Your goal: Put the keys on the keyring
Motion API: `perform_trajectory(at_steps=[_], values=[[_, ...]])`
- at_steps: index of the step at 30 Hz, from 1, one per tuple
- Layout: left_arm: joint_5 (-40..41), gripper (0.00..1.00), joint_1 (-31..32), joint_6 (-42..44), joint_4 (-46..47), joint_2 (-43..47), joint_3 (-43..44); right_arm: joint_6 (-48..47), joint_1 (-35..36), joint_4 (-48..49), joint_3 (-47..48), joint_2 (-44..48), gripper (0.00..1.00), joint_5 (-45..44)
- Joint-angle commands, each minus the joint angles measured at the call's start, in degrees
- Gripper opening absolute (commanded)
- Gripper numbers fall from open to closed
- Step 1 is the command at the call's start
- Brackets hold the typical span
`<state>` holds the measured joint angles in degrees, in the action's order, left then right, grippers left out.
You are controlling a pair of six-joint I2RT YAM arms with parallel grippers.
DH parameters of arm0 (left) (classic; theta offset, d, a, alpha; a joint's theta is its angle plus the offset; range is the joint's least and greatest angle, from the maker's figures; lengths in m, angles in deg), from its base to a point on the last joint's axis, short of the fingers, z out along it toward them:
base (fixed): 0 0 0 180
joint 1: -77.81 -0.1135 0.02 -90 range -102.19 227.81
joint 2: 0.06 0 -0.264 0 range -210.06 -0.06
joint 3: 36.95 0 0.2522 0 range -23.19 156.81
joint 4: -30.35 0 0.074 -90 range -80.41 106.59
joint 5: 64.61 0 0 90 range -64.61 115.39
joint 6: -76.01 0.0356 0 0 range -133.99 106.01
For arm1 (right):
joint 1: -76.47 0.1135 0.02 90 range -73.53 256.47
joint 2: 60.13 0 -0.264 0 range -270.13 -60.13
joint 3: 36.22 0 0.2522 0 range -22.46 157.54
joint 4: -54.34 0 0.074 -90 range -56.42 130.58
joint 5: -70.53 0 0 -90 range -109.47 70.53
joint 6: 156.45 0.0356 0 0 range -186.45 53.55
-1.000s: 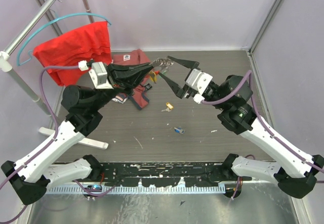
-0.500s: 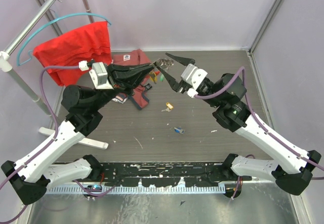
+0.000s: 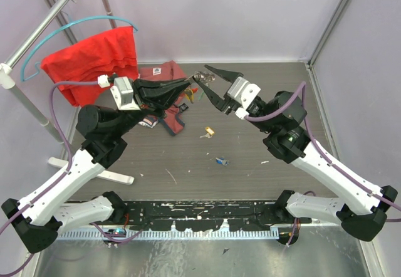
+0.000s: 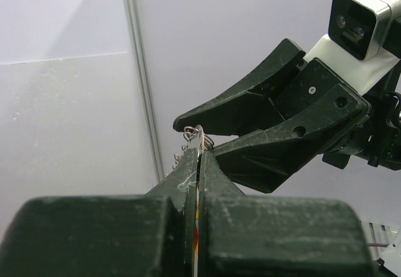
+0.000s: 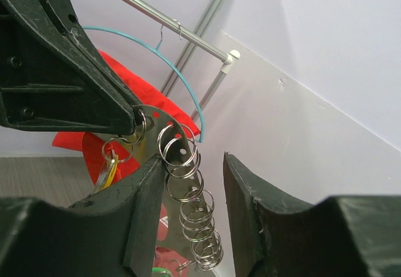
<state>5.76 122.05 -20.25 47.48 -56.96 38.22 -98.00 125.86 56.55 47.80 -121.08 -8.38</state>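
left tool point(image 3: 187, 84) pinched keyring point(image 5: 178, 151) aloft | right tool point(image 3: 204, 78) half-wide, astride its rings point(image 5: 200, 227), gripping nothing | two keys point(image 3: 208, 131) lay on table point(image 3: 282, 101) | should close squarely on one ring without twisting it

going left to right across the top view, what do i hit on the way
hanging red cloth → left tool → gold key → blue key
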Motion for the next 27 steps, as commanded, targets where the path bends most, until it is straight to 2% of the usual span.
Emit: perform_trajectory(at_steps=[1,8,14,23,27], values=[[-0.39,0.00,-0.03,0.11,1.89,0.05,2.09,1.45,0.17,4.01,2.10,1.79,0.47,-0.55],[-0.38,0.00,-0.02,0.50,1.46,0.18,2.13,1.66,0.18,3.73,2.07,2.33,0.46,-0.29],[-0.40,0.00,-0.03,0.72,1.36,0.03,2.08,1.11,0.18,2.33,2.26,2.74,0.41,-0.04],[-0.39,0.00,0.00,1.25,1.36,0.39,2.13,1.29,0.18,-4.42,1.75,5.45,0.44,4.90],[-0.45,0.00,0.04,1.27,1.27,0.56,2.11,0.89,0.18,-5.47,1.15,6.47,0.42,3.45]])
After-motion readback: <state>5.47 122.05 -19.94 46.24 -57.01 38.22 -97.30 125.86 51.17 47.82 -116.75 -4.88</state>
